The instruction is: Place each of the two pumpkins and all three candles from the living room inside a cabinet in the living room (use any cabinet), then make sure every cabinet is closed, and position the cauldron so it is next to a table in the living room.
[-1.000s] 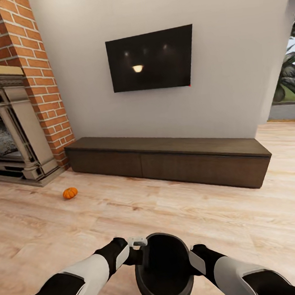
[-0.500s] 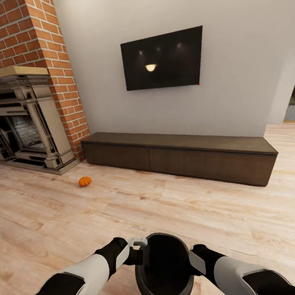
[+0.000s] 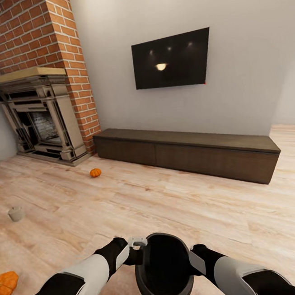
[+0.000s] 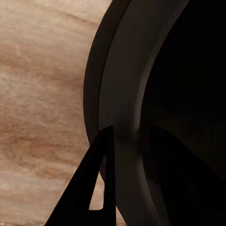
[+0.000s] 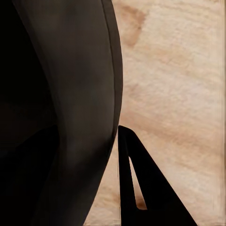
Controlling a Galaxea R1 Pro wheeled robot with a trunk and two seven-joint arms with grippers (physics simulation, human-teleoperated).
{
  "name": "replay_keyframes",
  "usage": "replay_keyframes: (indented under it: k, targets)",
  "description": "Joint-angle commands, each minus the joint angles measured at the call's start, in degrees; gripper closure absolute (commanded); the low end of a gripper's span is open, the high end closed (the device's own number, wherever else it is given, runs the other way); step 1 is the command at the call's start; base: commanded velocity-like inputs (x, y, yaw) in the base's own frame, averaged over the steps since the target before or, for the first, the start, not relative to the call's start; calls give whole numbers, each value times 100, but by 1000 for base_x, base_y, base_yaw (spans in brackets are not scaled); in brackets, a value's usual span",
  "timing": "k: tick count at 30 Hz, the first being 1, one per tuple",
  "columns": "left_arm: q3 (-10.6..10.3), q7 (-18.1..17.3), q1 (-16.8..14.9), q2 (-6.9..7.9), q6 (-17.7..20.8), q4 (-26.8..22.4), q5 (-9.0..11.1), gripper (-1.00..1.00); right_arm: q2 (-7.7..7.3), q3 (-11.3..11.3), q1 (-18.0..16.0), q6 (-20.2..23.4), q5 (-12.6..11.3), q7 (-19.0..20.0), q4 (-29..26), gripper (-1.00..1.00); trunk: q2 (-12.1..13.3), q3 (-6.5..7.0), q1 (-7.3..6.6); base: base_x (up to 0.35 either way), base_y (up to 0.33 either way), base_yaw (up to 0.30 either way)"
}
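Both arms meet low in the head view, carrying the black cauldron (image 3: 164,270) between them above the wooden floor (image 3: 181,207). The left tool (image 3: 136,251) grips the rim at the cauldron's 9 o'clock side and the right tool (image 3: 195,257) at its 3 o'clock side. In the left wrist view one dark finger (image 4: 96,188) lies outside the rim with the wall of the cauldron (image 4: 136,113) pinched against the other; the right wrist view shows the same, one finger (image 5: 141,188) outside the cauldron (image 5: 70,94).

One pumpkin (image 3: 95,172) sits on the floor at about 8 to 9 o'clock, near the stone fireplace (image 3: 44,119) and the left end of the long dark cabinet (image 3: 189,154), whose fronts look closed. A second pumpkin (image 3: 6,285) lies at the 8 o'clock edge, cut off by the frame. A small pale object, probably a candle (image 3: 16,213), stands at 9 o'clock. A television (image 3: 172,59) hangs above the cabinet.
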Motion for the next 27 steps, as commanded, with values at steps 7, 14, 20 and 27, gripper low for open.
replay_keyframes:
  k: [7, 14, 20, 27]
  targets:
    - [-213, 30, -1, 0, 19, 14, -124, 100, 1, -203, -7, -54, 133, -23, -71, 100, -3, -5, -5, -316, -112, 99]
    - [-213, 30, -1, 0, 19, 13, -124, 100, 1, -206, -7, -55, 133, -23, -70, 100, -3, -5, -5, -316, -107, 187]
    - [-213, 30, -1, 0, 18, 13, -124, 100, 1, -200, -7, -55, 133, -23, -69, 100, -3, -5, -5, -317, -98, 65]
    - [-213, 30, -1, 0, 15, 13, -124, 100, 1, -199, -7, -54, 133, -23, -71, 100, -3, -5, -5, -253, -73, 162]
